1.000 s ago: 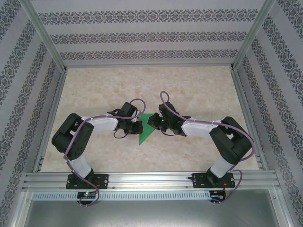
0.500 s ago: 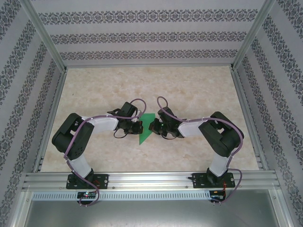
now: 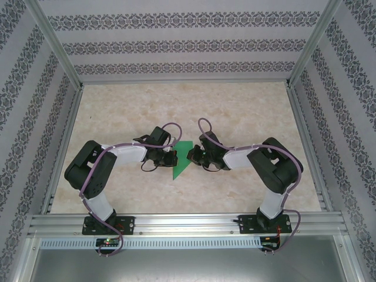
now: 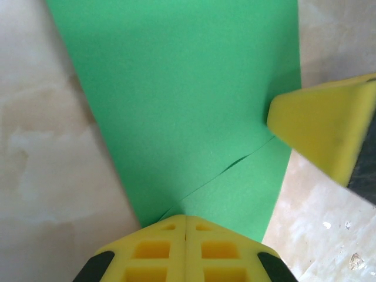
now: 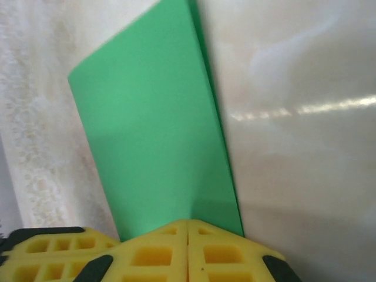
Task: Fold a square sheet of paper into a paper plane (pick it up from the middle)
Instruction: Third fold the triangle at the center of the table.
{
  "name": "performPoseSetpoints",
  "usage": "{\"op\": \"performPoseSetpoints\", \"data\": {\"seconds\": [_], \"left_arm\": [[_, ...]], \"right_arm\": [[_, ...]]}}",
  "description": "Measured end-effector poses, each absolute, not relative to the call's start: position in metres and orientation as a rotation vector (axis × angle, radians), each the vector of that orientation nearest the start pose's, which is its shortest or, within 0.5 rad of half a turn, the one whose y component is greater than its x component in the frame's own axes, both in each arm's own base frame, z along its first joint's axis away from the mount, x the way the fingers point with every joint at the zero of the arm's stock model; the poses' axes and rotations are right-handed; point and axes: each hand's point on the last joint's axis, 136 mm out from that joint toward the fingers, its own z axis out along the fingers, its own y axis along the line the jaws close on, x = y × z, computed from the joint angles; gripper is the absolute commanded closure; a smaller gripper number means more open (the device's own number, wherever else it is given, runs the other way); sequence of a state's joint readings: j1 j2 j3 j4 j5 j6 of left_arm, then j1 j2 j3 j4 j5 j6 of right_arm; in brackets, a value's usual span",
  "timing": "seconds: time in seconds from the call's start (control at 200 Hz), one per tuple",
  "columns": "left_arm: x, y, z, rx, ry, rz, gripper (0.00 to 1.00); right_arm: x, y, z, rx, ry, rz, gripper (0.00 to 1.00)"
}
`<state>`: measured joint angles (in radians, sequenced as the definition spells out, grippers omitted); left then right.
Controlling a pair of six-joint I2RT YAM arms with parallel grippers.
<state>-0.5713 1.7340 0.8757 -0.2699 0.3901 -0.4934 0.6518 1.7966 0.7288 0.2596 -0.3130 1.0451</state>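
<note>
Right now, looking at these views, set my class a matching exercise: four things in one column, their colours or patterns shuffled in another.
Column one:
1. paper
2. left gripper fingers
3. table
4. back wall

Column two:
A. beige marble
B. yellow
C. grey floral stripes on white
D. bright green

Pairs: 1-D, 2-B, 3-A, 4-C

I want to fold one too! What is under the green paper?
Around the green paper the pale marbled table shows, so the table is below it. Whatever lies straight beneath is covered by the sheet.
</note>
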Motion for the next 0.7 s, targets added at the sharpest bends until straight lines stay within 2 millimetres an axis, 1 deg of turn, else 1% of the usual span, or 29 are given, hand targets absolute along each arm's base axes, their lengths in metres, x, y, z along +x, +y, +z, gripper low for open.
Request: {"op": "performPoseSetpoints", "data": {"seconds": [0.165, 0.31, 0.42, 0.48, 0.56, 0.699], "left_arm": [[0.274, -0.254, 0.017, 0.246, 2.839, -0.805, 1.0], [0.274, -0.254, 0.017, 0.247, 2.839, -0.805, 1.0], [0.274, -0.254, 0.017, 0.247, 2.839, -0.805, 1.0], [0.274, -0.254, 0.017, 0.247, 2.839, -0.805, 1.0], [0.274, -0.254, 0.017, 0.247, 2.838, -0.805, 1.0], [0.274, -0.254, 0.017, 0.245, 2.839, -0.805, 1.0]], "right_arm": [[0.297, 0.294, 0.015, 0.351, 2.63, 1.1, 0.93], [0.294, 0.288, 0.018, 0.339, 2.653, 1.056, 0.93], [0.3, 0.287, 0.024, 0.329, 2.646, 1.045, 0.93], [0.302, 0.286, 0.023, 0.334, 2.642, 1.045, 0.93], [0.303, 0.284, 0.013, 0.35, 2.655, 1.035, 0.93], [0.307, 0.286, 0.014, 0.36, 2.639, 1.06, 0.93]]}}
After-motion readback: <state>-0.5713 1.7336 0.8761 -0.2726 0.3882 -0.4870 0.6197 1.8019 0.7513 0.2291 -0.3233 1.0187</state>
